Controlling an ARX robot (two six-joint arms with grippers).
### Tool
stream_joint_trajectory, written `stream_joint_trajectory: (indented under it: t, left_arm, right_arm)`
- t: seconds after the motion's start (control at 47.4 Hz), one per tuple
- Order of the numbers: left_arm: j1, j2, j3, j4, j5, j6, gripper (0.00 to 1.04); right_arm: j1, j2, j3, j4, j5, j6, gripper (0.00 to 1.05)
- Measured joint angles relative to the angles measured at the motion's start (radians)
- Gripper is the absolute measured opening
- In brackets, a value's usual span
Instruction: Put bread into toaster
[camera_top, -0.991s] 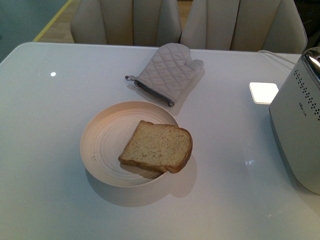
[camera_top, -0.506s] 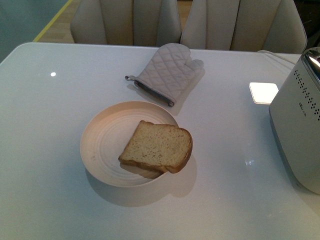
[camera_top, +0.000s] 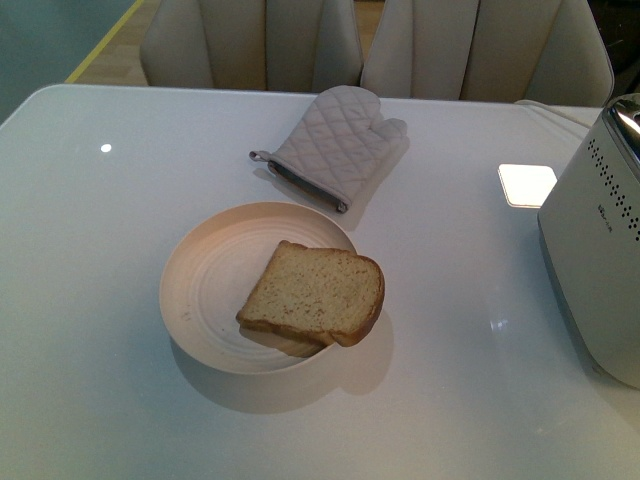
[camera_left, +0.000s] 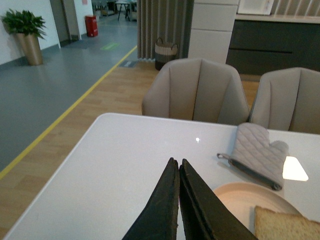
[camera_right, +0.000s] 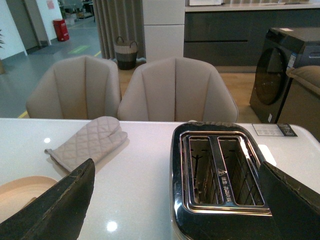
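Observation:
The bread (camera_top: 315, 295) is a squarish tan slice lying on the right part of a round beige plate (camera_top: 205, 285) at the table's middle. Its corner also shows in the left wrist view (camera_left: 286, 225). The off-white toaster (camera_top: 600, 260) stands at the right edge. In the right wrist view its shiny top (camera_right: 220, 172) shows two empty slots. My left gripper (camera_left: 177, 165) is shut and empty, above the table to the left of the plate (camera_left: 240, 197). My right gripper (camera_right: 177, 197) is open and empty, the toaster ahead of its fingers. Neither arm shows in the front view.
A quilted grey oven mitt (camera_top: 335, 145) lies behind the plate. A flat white square pad (camera_top: 526, 184) lies beside the toaster. Two beige chairs (camera_top: 380, 45) stand behind the white table (camera_top: 90, 220). A dark appliance (camera_right: 282, 70) stands beyond the table on the right.

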Motion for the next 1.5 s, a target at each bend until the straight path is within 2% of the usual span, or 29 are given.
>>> stream_joint_trajectory:
  t: [0.063,0.253,0.337,0.401,0.464,0.611,0.885,1.181,1.497]
  left_arm:
    - [0.0,-0.074,0.0,-0.059,-0.001,0.0,0.03]
    - [0.0,-0.092,0.0,-0.067,-0.001,0.0,0.03]
    - [0.0,-0.092,0.0,-0.068,-0.004,0.0,0.16]
    - [0.0,-0.093,0.0,-0.068,-0.001,0.0,0.27]
    - [0.0,-0.093,0.0,-0.068,-0.002,0.0,0.36]
    - [0.0,-0.093,0.0,-0.068,-0.002,0.0,0.59]
    - [0.0,-0.093,0.0,-0.068,-0.002,0.0,0.98]
    - [0.0,-0.093,0.0,-0.068,-0.002,0.002,0.98]
    - [0.0,-0.093,0.0,-0.068,-0.002,0.002,0.98]
  right_arm:
    - [0.0,0.0,0.0,0.0,0.0,0.0,0.96]
    - [0.004,0.006,0.003,-0.007,0.016,0.001,0.96]
    - [0.107,0.174,0.108,-0.253,0.283,0.065,0.96]
    - [0.154,0.296,0.148,-0.291,0.355,0.085,0.96]
    - [0.18,0.372,0.169,-0.259,0.361,0.095,0.96]
    - [0.237,0.589,0.25,-0.12,0.311,0.135,0.96]
    - [0.334,1.067,0.397,0.118,0.135,0.28,0.96]
    - [0.321,1.583,0.536,0.348,-0.016,0.441,0.96]
    - [0.311,1.913,0.631,0.459,-0.121,0.561,0.96]
